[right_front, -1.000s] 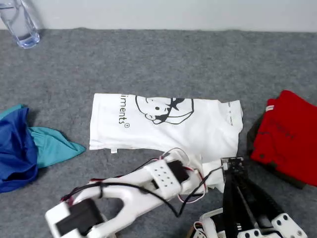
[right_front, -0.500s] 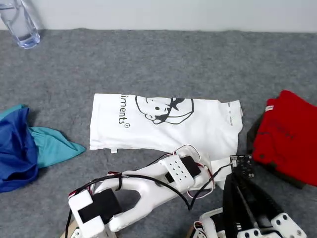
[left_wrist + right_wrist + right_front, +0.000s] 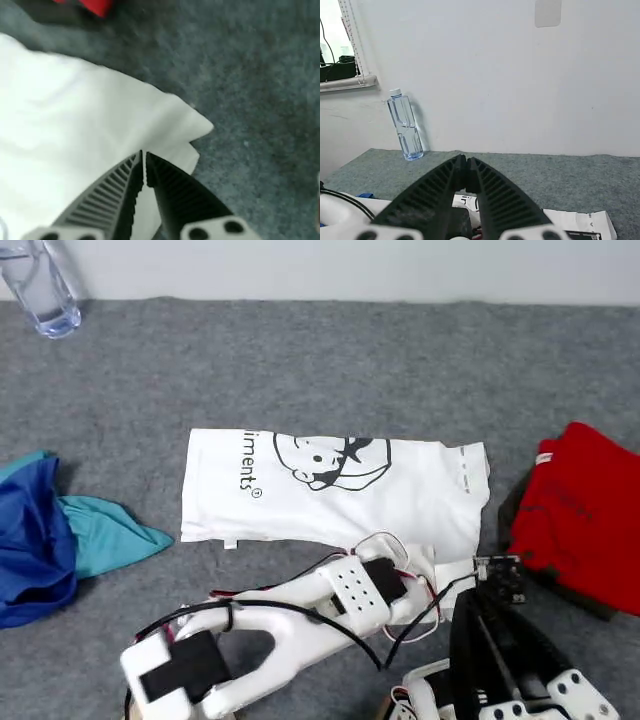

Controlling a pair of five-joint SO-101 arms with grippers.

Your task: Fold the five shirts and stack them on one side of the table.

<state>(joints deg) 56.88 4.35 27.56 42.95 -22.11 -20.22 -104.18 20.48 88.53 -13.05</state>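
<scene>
A white shirt [image 3: 330,490] with a black print lies partly folded in the middle of the grey table. My left arm [image 3: 350,590] lies across its near right corner. The left gripper [image 3: 144,156] is shut, its tips resting on the white shirt [image 3: 65,110] close to a folded corner; no cloth shows bunched between the fingers. My right gripper [image 3: 466,162] is shut on nothing, raised off the table and facing the far wall. Its black fingers [image 3: 475,640] stand at the near right edge. A folded red shirt [image 3: 580,505] lies on a dark one [image 3: 507,510] at the right.
A blue shirt [image 3: 30,540] and a teal shirt [image 3: 105,535] lie crumpled at the left edge. A clear water bottle [image 3: 40,285] stands at the far left corner by the wall. Bare grey carpet stretches behind the white shirt.
My left arm has slid to the right along the white shirt's near edge, onto its near right corner. The right arm's wrist has not moved.
</scene>
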